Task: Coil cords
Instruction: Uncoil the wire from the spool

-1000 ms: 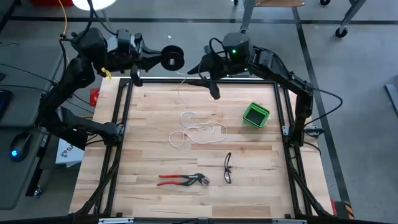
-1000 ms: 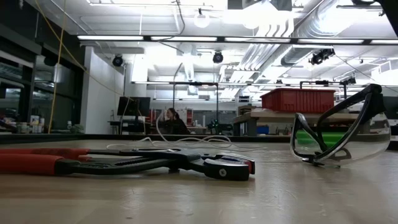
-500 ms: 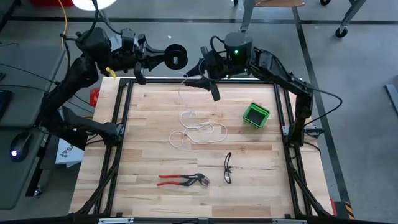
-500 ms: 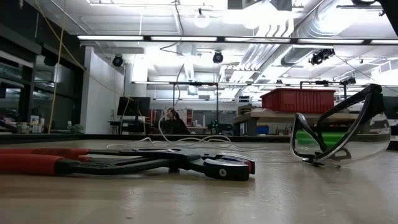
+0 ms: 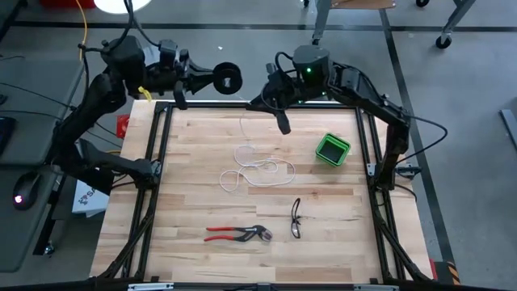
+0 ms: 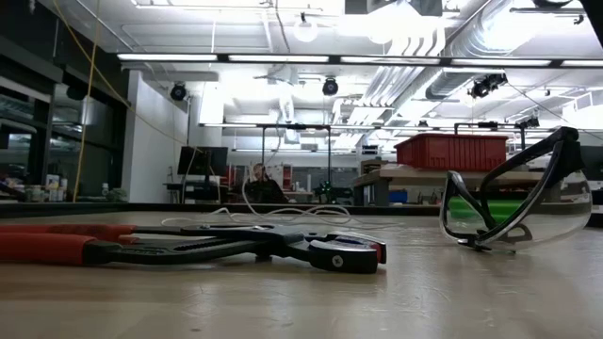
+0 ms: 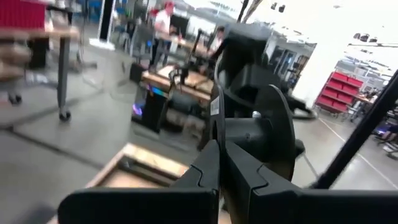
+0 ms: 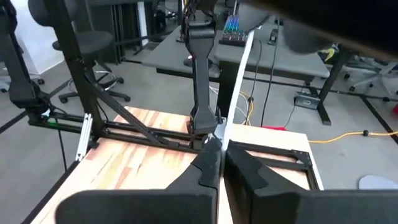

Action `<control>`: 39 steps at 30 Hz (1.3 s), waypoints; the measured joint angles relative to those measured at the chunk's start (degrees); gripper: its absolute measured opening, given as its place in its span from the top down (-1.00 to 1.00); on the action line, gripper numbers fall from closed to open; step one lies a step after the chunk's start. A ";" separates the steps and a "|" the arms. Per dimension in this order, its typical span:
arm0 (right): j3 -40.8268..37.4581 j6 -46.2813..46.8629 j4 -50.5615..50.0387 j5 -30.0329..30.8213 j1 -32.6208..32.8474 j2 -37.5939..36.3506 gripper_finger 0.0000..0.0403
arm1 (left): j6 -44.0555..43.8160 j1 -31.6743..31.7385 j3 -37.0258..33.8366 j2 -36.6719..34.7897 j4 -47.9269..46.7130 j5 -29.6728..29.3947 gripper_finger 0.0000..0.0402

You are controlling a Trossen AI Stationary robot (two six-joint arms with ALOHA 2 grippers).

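Observation:
The thin white cord lies in loose loops on the wooden table. One strand rises from them to my right gripper, which is shut on it above the table's far edge. In the right wrist view the cord runs on past the fingertips toward the black spool. My left gripper holds that spool in the air beyond the far edge, left of the right gripper. In the low view the loops lie behind the pliers. My left gripper is shut on the black spool, level, coming from the table's left. Its fingertips meet at the spool's near side and hide the exact part. The spool is lifted clear, its round faces upright. My right gripper pinches a single strand of the cord between its two fingertips, coming from the right and slanting slightly down. Toward the spool the cord runs straight; below the fingers it hangs down to the loops on the table.
Red-handled pliers and clear safety glasses lie near the front of the table. A green cup stands at the right. A black frame rims the table. A yellow cable hangs at the far left.
My right gripper has shut on the rising strand of the cord and stayed about where it was. The strand now stands a little farther toward the table's right. My left gripper has rolled slightly with the spool.

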 joint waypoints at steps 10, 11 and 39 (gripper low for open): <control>0.00 -0.55 -1.02 -0.09 -0.06 -0.39 0.99 | -5.06 0.80 0.00 -0.06 -6.07 6.74 1.00; 0.00 -0.68 -1.04 -0.11 -0.07 -0.39 0.99 | -5.37 0.80 0.00 -0.06 -6.49 7.28 1.00; -0.07 -7.26 -5.12 11.02 -2.10 -0.41 0.17 | -7.48 5.26 0.02 0.20 -7.91 7.97 1.00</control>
